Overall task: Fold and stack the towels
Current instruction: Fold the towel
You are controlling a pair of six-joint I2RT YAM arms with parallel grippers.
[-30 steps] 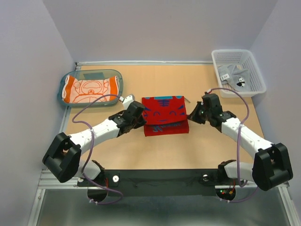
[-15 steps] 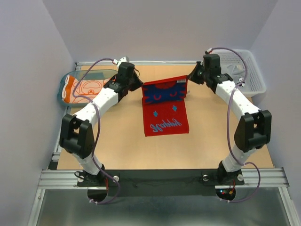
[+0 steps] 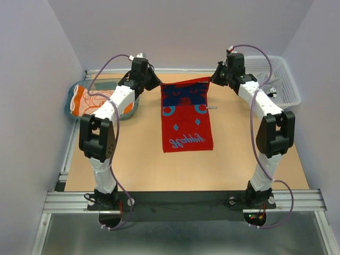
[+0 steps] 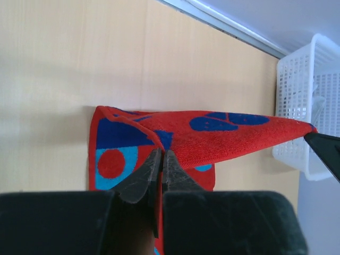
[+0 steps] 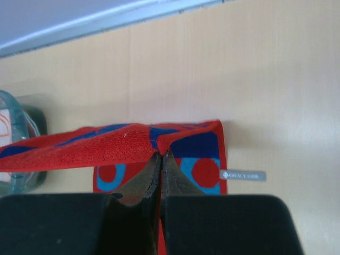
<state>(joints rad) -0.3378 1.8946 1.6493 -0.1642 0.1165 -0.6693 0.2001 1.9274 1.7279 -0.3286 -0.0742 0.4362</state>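
The red towel with blue marks lies lengthwise on the table, its far edge lifted off the surface. My left gripper is shut on the far left corner, and the left wrist view shows its tips pinching the red towel. My right gripper is shut on the far right corner, its tips clamped on the red towel. Between the two grippers the edge hangs stretched. An orange towel with a pale line pattern lies in the teal tray.
The translucent teal tray stands at the back left, close behind the left arm. A white mesh basket sits at the back right, partly behind the right arm. A small grey label sticks out from the towel's right side.
Both grippers have moved toward the back wall with the towel's edge, opening the fold out. The towel now reaches farther back and shows more of its blue pattern.
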